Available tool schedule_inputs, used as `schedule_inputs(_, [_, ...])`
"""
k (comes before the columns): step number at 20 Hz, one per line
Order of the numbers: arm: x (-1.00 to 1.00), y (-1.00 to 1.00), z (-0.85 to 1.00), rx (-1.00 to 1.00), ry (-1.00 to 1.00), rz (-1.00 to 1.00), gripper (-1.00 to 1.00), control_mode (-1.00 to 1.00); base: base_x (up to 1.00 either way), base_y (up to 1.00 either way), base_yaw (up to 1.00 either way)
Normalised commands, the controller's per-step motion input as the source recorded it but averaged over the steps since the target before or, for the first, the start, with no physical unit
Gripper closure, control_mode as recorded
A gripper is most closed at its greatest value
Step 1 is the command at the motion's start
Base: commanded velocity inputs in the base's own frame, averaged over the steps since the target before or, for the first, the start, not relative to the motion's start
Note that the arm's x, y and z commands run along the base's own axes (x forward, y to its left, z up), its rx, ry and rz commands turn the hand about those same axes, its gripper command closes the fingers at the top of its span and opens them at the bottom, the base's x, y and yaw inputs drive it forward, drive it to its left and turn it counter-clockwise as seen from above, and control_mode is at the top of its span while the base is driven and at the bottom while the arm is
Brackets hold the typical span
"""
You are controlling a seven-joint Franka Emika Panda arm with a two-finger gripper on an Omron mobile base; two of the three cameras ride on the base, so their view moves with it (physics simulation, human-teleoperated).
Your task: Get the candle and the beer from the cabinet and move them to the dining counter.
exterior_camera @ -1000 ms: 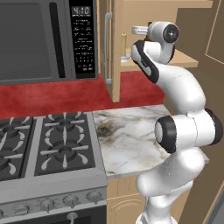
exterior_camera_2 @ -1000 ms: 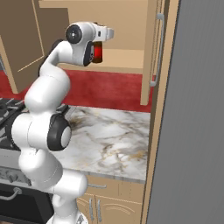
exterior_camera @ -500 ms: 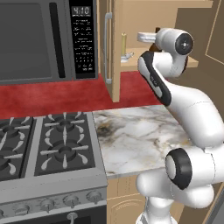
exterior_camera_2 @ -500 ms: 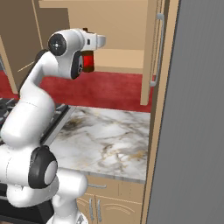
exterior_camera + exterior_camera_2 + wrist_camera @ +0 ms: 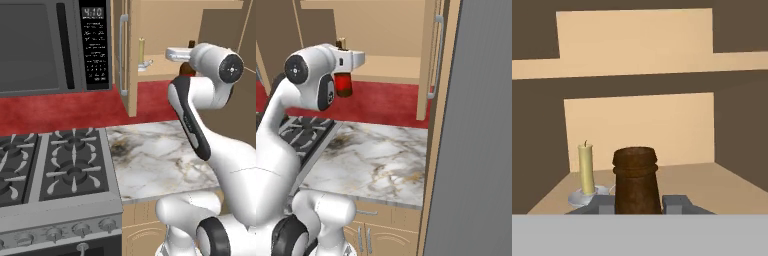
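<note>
**Inspector:** Pincer (image 5: 638, 204) is closed narrow on the neck of the beer (image 5: 636, 181); in the hand view a dark fingertip (image 5: 602, 204) sits on each side of the brown glass, just under the lip. From the right base view the red-labelled body hangs below the hand, in front of the cabinet's open front and above the bench (image 5: 381, 160) beside the stove.

**Clerk:** How will it handle?

**Inspector:** My judgement: rigid glass, smooth, moderately heavy if full, and breakable if dropped on marble. A grip at the neck leaves the weight hanging below, so it may swing or slip on a sharp turn. The flared lip above the fingers should act as a stop. Slow, level carrying is advised.

**Clerk:** And the other item?

**Inspector:** Candle (image 5: 586, 168) stands upright in its silver holder (image 5: 588, 195) on the cabinet (image 5: 165, 64) floor, behind the bottle and to one side of it in the hand view, not yet fetched. I judge it light and top-heavy; the wax stick is soft and could snap or pull out of the dish. Gripping low on the stick, near the holder, looks safest.

**Clerk:** Destination?

**Inspector:** Not visible from here; I cannot assess it.
</note>
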Motion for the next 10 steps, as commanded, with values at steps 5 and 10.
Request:
schedule_inputs(5, [-1.00, 0.24, -0.03, 0.00, 0.06, 0.00, 1.00, -1.00, 0.00, 0.00, 0.00])
schedule_inputs(10, [-0.93, 0.16, -0.08, -0.01, 0.11, 0.00, 1.00, -1.00, 0.00, 0.00, 0.00])
